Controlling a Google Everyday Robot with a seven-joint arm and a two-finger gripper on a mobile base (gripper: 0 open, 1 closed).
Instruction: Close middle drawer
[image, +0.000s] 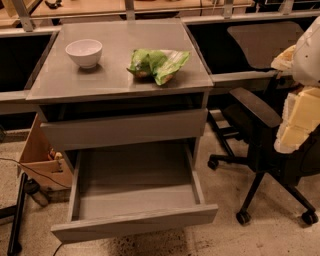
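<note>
The middle drawer (135, 187) of the grey cabinet is pulled far out toward me. It is wide and shallow, with a flat grey floor that holds nothing, thin side walls and a low plain front panel (135, 224). Above it, the grey drawer with the taller front panel (125, 129) stands slightly out. My gripper (297, 117) shows as white and cream-yellow parts at the right edge of the camera view. It is held high, to the right of the cabinet, over the chair and well apart from the drawer.
On the cabinet top (60, 80) stand a white bowl (84, 52) and a green snack bag (157, 64). A black office chair (260, 135) stands close on the right. A cardboard box (42, 160) and a black pole (17, 215) are on the floor at the left.
</note>
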